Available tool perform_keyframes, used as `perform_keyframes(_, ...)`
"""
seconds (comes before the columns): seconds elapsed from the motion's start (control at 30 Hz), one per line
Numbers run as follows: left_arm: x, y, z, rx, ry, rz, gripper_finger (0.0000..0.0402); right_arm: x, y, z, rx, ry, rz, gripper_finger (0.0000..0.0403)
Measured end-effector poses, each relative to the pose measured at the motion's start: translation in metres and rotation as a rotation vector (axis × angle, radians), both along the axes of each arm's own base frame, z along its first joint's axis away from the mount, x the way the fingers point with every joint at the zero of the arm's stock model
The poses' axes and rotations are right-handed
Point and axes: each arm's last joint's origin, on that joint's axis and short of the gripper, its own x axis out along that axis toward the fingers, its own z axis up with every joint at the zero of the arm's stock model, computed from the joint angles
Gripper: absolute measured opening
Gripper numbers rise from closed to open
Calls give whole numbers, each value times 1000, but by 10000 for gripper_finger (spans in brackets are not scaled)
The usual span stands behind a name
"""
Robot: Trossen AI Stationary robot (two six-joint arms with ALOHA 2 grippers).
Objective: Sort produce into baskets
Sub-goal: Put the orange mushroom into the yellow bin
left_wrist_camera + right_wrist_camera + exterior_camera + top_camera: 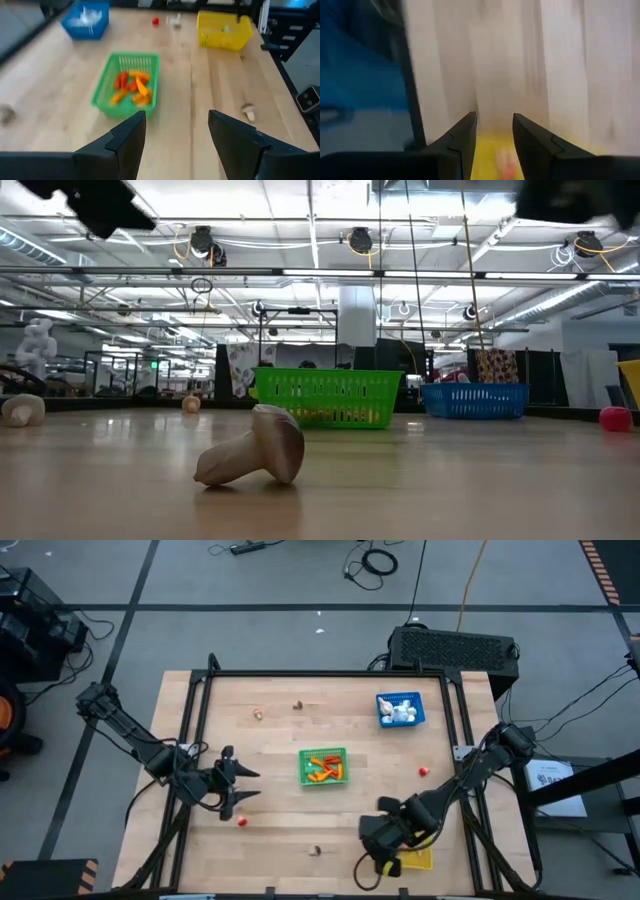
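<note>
Green basket (pixel 323 767) blocks mid-table (open wood around).

Two dark jointed arms, each with black angular, tapered fingers (pixel 127 142).

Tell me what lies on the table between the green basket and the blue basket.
Nothing: in the high view the wood between the green basket and the blue basket is bare. The left wrist view shows the same bare stretch.

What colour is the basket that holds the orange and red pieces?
Green; the basket shows best in the left wrist view.
</note>
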Motion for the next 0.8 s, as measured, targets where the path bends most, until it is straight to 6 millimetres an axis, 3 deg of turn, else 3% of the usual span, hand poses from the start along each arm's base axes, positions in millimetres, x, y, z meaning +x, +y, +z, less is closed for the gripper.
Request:
perform_keyframes(0.33,-5,-6,-36,-184,346,104,224,56,1,22,-197,-681,260,118)
perform_keyframes(0.57,8,-35,-71,-225,592,-25,224,86,2,-6,-288,-768,363,118)
perform_keyframes(0.8,8,-46,-96,-153,705,-6,224,106,-2,-33,-431,-784,416,119)
